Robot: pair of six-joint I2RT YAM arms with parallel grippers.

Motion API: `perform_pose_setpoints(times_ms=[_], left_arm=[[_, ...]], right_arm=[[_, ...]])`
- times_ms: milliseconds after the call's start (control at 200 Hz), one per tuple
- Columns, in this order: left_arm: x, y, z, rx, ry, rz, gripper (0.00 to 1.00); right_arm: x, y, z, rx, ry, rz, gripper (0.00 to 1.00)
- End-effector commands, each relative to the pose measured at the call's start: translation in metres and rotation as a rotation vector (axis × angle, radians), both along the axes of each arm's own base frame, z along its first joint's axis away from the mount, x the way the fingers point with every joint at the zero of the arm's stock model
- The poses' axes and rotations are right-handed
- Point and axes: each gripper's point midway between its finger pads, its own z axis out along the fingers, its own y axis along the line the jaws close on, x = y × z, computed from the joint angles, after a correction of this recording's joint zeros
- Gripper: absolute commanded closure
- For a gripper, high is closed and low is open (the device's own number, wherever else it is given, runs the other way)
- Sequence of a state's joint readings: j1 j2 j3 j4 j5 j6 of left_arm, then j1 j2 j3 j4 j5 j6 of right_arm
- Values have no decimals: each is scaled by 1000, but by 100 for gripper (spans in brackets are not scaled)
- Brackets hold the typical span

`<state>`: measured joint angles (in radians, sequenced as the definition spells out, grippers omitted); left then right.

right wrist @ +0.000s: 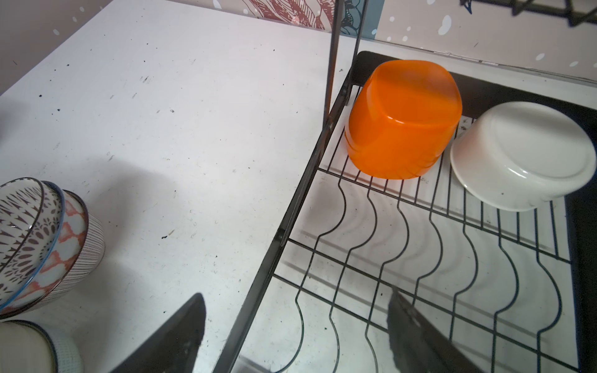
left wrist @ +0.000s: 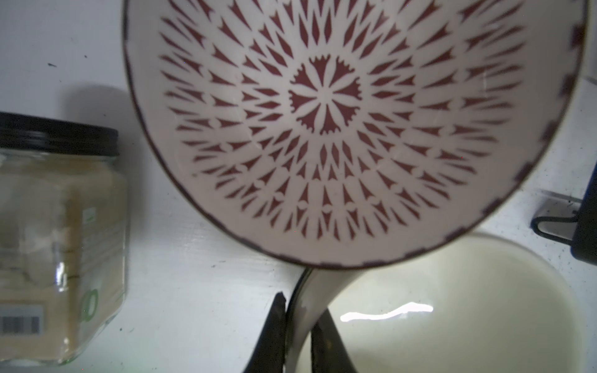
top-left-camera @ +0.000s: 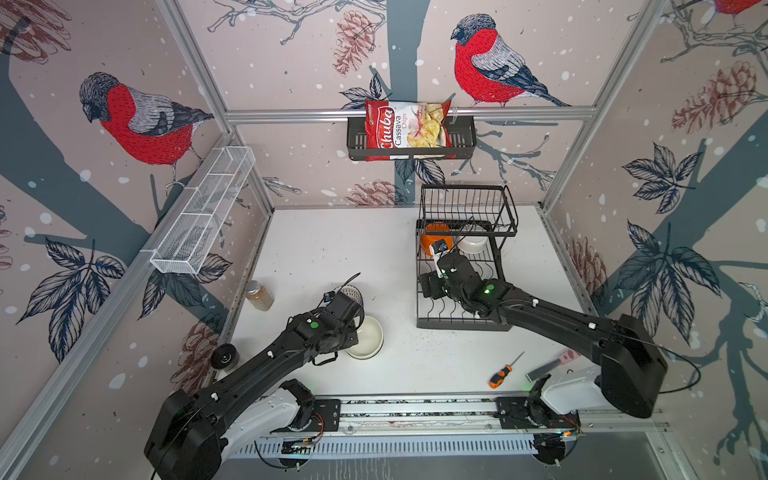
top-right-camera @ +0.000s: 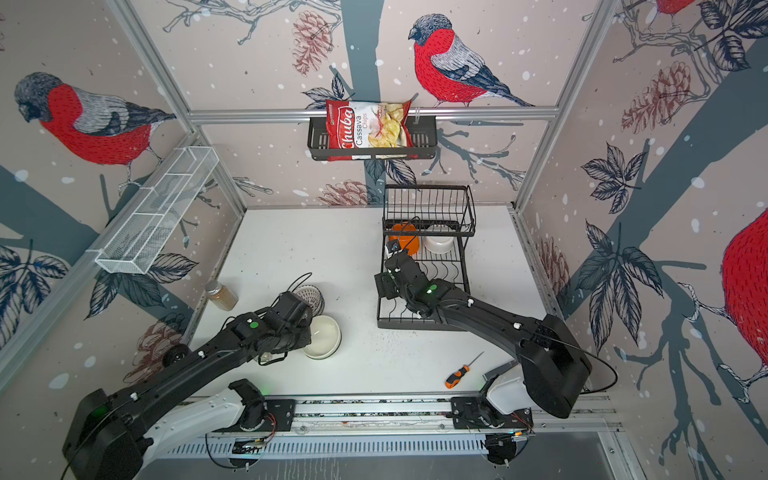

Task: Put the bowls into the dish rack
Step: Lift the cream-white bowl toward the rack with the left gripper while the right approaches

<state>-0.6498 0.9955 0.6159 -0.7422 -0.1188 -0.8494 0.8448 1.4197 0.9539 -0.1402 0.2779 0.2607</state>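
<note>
My left gripper point(left wrist: 298, 318) is shut on the rim of a cream bowl point(left wrist: 452, 306) that sits in another bowl on the table at front left point(top-left-camera: 370, 338) point(top-right-camera: 326, 338). One finger is outside the wall and one inside. Touching it behind stands a stack of patterned bowls point(left wrist: 339, 129) point(top-left-camera: 353, 293) point(right wrist: 42, 242). The black dish rack point(top-left-camera: 457, 324) point(top-right-camera: 415, 326) point(right wrist: 290, 219) stands at right. An orange bowl point(right wrist: 403, 119) point(top-left-camera: 432, 239) and a white bowl point(right wrist: 523, 155) point(top-left-camera: 471, 245) lie upside down at the back of its lower tier. My right gripper point(right wrist: 297, 310) point(top-left-camera: 431, 286) hangs open and empty over the rack's left edge.
A glass jar point(top-left-camera: 259, 296) point(left wrist: 58, 242) stands left of the bowls. A black wheel point(top-left-camera: 224, 356) lies by the left wall. An orange screwdriver point(top-left-camera: 500, 374) and a flat tool point(top-left-camera: 548, 368) lie at front right. A white mesh tray point(top-left-camera: 203, 212) and a chip-bag basket point(top-left-camera: 411, 137) hang on the walls.
</note>
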Motion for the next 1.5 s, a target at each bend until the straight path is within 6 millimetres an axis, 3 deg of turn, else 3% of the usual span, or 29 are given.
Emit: perform_pose_setpoints(times_ms=[0, 360, 865, 1491], left_arm=[[8, -2, 5, -10, -31, 24, 87], [12, -6, 13, -23, -53, 18, 100], [22, -33, 34, -45, -116, -65, 100], [51, -71, 80, -76, -267, -172, 100]], right_arm=[[3, 1, 7, 30, -21, 3, 12], [3, -4, 6, 50, -20, -3, 13], [3, -6, 6, 66, -1, 4, 13], [-4, -1, 35, 106, 18, 55, 13]])
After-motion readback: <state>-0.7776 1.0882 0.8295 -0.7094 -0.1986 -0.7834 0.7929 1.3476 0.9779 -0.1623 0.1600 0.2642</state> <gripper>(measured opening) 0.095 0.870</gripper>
